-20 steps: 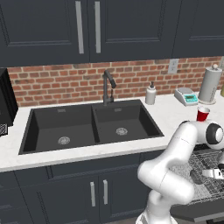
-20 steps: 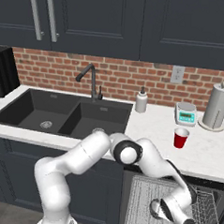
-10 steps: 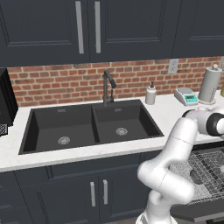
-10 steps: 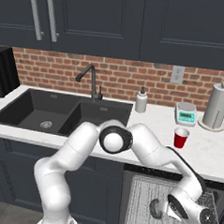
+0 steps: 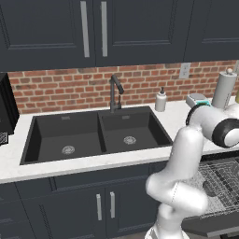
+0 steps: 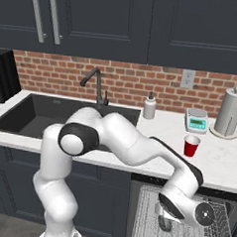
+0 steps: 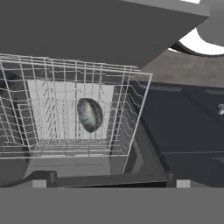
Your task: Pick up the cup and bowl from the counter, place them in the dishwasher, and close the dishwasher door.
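The small shallow dark grey bowl [image 7: 90, 114] lay tipped on edge in the grey wire-mesh rack [image 7: 65, 109] of the open dishwasher [image 6: 183, 224]. The small red cup [image 6: 191, 145] stood on the white marbled counter [image 6: 222, 161], up and behind the low-set white arm's wrist [image 6: 184, 211], so next reach likely upward. Right base cam showed cup; hand cam showed bowl w/ dark drop-down door [image 7: 183, 131] beside rack. Gripper state: can't tell.

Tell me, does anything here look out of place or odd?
The bowl sits tipped on its edge in the dishwasher's wire rack, not lying flat. The red cup is on the counter, upright. Nothing looks spilled or broken.
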